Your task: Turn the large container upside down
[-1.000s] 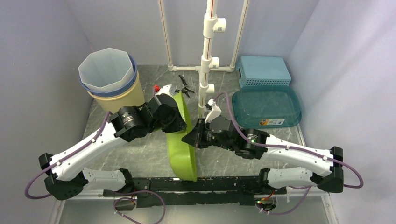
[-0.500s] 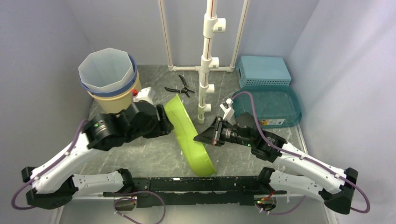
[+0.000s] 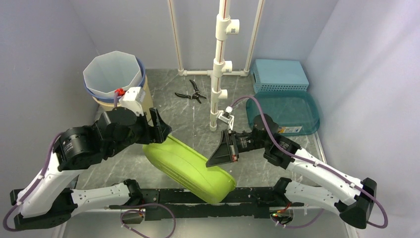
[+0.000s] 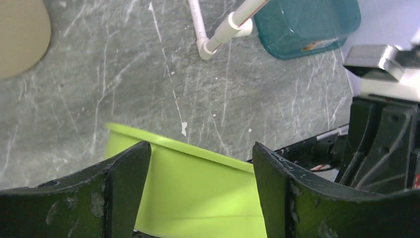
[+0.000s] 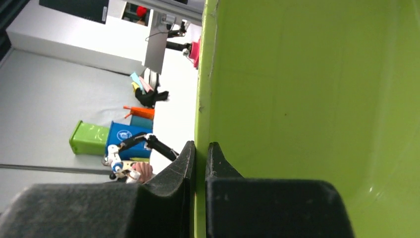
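The large container (image 3: pixel 185 166) is a lime-green tub held tilted in the air near the table's front edge, its underside facing up and to the left. My right gripper (image 3: pixel 214 159) is shut on the tub's right rim; in the right wrist view the two pads (image 5: pixel 200 148) pinch the thin green wall (image 5: pixel 307 99). My left gripper (image 3: pixel 161 128) hovers open just above the tub's left end, touching nothing. The left wrist view shows the green side (image 4: pixel 198 198) below the spread fingers (image 4: pixel 200 158).
Stacked buckets (image 3: pixel 116 79) stand at the back left. Black pliers (image 3: pixel 193 91) lie beside the white pipe stand (image 3: pixel 218 74). A teal tray (image 3: pixel 285 114) and blue basket (image 3: pixel 279 74) sit at the right. The black base rail (image 3: pixel 163 194) runs under the tub's near end.
The tub has tipped from standing on its edge to being held tilted in the air. My left gripper has opened, let go and drawn back left. The right gripper has kept hold of the rim.
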Available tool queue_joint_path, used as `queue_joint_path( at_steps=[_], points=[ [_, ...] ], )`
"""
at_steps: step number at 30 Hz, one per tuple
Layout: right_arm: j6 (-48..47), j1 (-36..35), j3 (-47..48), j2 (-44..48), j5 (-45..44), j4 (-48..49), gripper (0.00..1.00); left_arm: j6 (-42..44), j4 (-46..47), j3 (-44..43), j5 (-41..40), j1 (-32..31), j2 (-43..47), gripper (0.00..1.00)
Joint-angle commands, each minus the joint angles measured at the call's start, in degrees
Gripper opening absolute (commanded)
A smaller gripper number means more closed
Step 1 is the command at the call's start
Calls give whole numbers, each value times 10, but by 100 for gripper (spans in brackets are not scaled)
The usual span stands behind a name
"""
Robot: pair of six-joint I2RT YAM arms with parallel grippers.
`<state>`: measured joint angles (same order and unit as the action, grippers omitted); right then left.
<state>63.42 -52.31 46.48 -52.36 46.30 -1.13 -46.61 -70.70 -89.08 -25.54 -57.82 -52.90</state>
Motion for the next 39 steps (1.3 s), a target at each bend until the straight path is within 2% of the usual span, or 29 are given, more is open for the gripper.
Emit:
queue_joint_path(
  at_steps=[1,6,12,16,22,26,31,34,39],
  points=[
    [-24,59,1,11,103,51,0,168,68,-38,74,-1,-31,81],
    [-19,112,-54,-15,159,102,0,303,73,-67,189,-1,-98,86],
    [-75,135,-32,-34,186,52,0,439,37,-99,298,3,-175,86],
    [-94,138,-26,-34,195,34,0,545,30,-102,364,10,-186,85],
    [-109,140,-23,-28,209,24,0,620,-4,-116,489,43,-199,86],
    [-124,140,-9,-22,220,13,0,659,-39,-108,510,49,-219,84],
    [-138,140,4,-15,227,-11,0,689,-23,-75,556,56,-203,82],
    [-146,140,7,-14,230,-21,0,698,-43,-79,556,58,-216,80],
    [-130,139,-1,8,248,32,0,715,-75,-85,570,60,-247,74]
  ],
)
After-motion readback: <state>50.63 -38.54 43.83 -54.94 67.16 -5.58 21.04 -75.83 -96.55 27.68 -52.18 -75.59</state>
